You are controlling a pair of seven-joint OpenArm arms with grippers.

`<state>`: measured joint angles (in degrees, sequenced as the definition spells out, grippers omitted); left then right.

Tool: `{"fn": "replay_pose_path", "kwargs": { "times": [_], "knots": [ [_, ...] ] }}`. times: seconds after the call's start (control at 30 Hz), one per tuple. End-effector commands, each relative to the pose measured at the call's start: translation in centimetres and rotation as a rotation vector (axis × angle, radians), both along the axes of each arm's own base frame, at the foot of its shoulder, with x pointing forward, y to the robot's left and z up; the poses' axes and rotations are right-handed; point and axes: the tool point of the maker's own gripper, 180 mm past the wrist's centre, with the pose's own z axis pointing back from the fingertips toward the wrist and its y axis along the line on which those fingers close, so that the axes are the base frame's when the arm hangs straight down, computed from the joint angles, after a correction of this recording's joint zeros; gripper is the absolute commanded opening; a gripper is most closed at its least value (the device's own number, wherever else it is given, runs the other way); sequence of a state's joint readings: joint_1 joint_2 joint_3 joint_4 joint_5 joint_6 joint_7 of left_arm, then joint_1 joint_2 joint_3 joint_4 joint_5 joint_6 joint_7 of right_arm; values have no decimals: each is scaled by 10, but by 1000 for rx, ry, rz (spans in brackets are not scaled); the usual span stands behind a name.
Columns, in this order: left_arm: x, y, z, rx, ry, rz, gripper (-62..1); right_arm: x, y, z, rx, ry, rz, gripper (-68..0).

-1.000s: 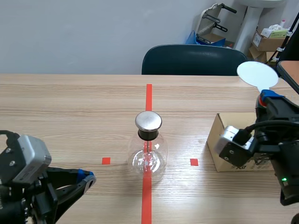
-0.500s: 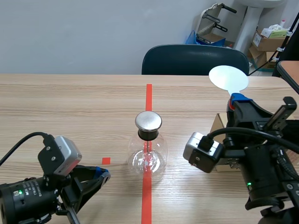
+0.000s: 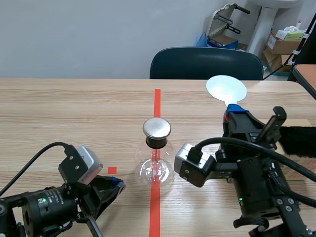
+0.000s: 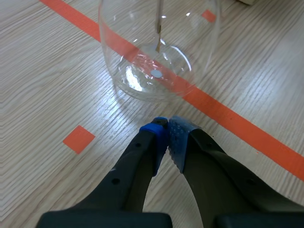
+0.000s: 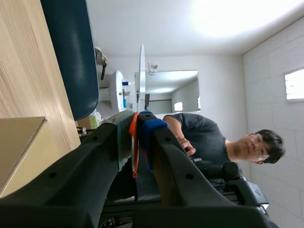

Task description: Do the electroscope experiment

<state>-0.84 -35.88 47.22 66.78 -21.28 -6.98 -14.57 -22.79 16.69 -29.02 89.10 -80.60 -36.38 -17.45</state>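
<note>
The electroscope is a clear glass flask with a round metal cap, standing on the red tape line at the table's middle. My left gripper lies low on the table just left of the flask, shut on nothing. In the left wrist view its blue pads meet right in front of the flask. My right gripper is raised to the right of the flask and shut on the orange handle of a white disc paddle. The paddle shows as a broad oval above the right gripper.
A cardboard box with something black and fuzzy on it sits behind the right arm. A dark chair stands at the table's far edge. A person shows beyond the gripper in the right wrist view.
The right arm has moved left toward the flask with the paddle, now covering most of the box. The left arm has slid right, closer to the flask.
</note>
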Motion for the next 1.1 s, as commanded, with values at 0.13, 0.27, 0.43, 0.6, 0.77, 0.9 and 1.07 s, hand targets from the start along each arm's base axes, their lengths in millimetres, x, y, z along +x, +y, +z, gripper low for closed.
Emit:
{"fn": "replay_pose_path", "kwargs": {
  "times": [0.13,0.27,0.43,0.6,0.77,0.9,1.07],
  "knots": [
    [9,-3,2,-18,-15,21,-569,4,-9,6,-10,-21,-37,-665],
    [11,-2,-1,-17,-12,29,-569,5,-11,4,-15,-20,-47,-665],
    [13,-3,-3,-17,-11,36,-569,4,-9,-6,-30,5,-39,-665],
    [14,-3,-4,-17,-11,38,-569,5,-10,-13,-44,20,-37,-665],
    [14,-2,-4,-16,-9,38,-569,6,-9,-13,-45,19,-34,-665],
    [14,-2,-4,-15,-9,38,-569,6,-9,-13,-44,19,-34,-665],
    [14,-2,-4,-15,-9,38,-569,6,-9,-13,-44,19,-34,-665]
  ]
}}
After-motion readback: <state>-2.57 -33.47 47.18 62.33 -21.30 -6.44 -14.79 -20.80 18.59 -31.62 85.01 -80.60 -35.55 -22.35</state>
